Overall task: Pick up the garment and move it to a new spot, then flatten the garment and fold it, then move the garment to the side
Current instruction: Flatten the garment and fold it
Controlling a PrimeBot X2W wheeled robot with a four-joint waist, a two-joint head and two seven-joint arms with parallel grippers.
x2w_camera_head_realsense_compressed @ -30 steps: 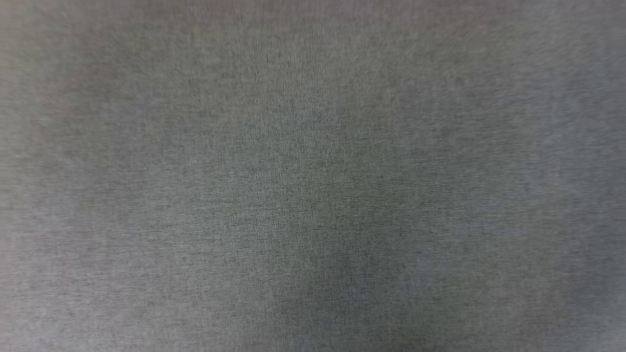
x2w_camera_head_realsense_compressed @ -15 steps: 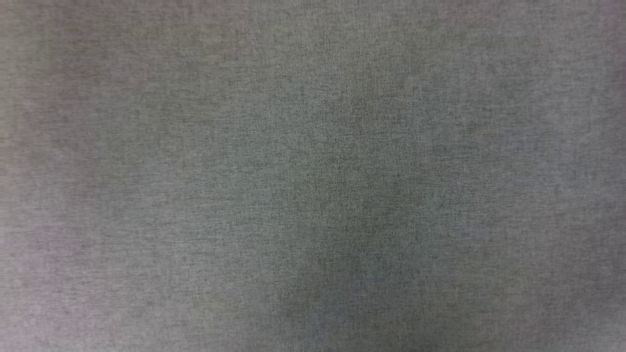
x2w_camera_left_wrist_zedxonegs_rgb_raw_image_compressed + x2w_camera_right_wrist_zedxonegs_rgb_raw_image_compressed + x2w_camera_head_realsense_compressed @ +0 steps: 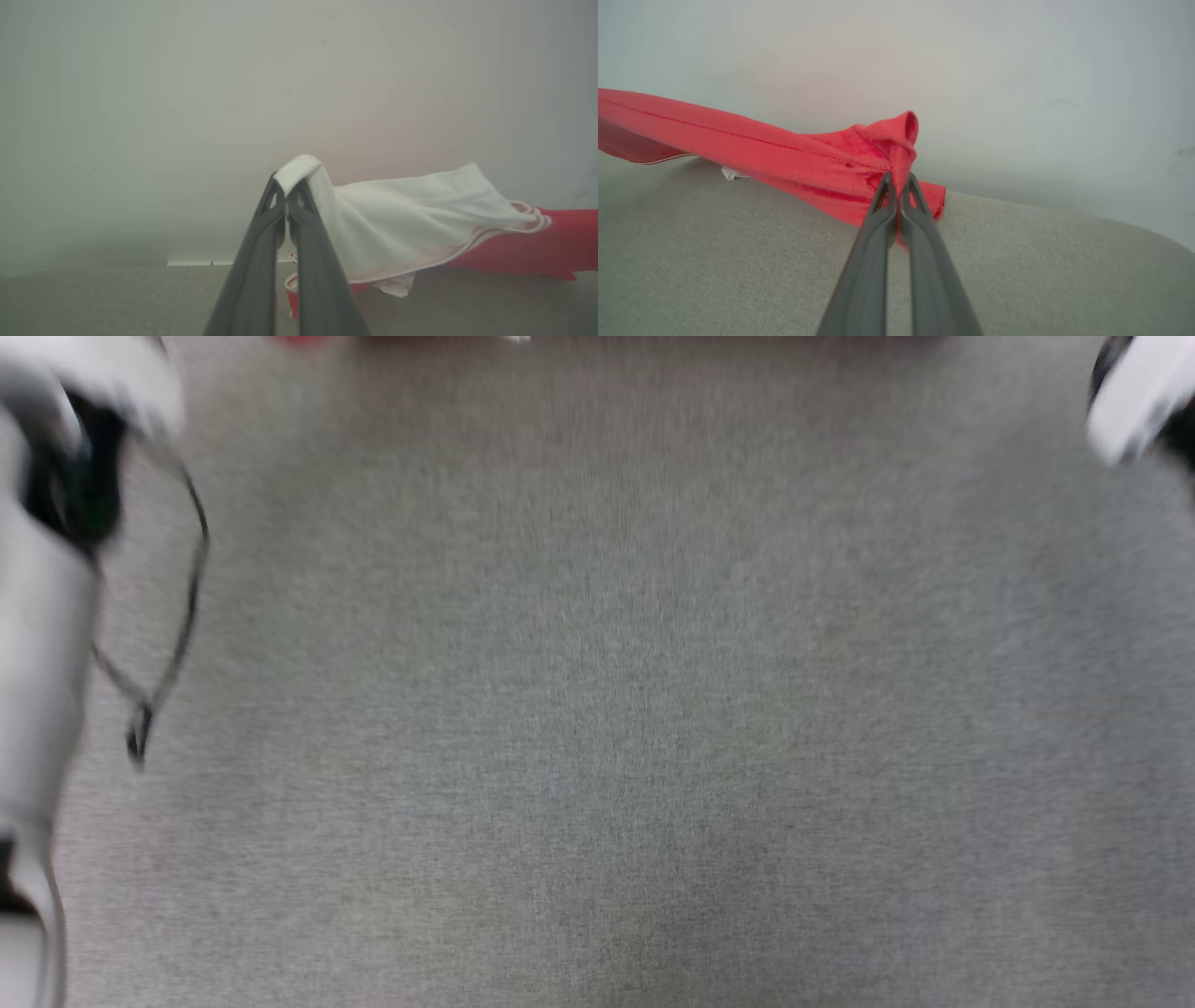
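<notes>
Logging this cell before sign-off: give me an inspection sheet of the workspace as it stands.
Surface: grey woven cloth surface, blurred in the head view.
Job's things: bright red jersey T-shirt with white sleeve, stretched between both grippers.
Clutter: nothing seen.
Grippers: left gripper shut on the white sleeve; right gripper shut on red fabric.
Cables: thin black cable looping beside the pale left forearm.
Surroundings: plain pale wall.
</notes>
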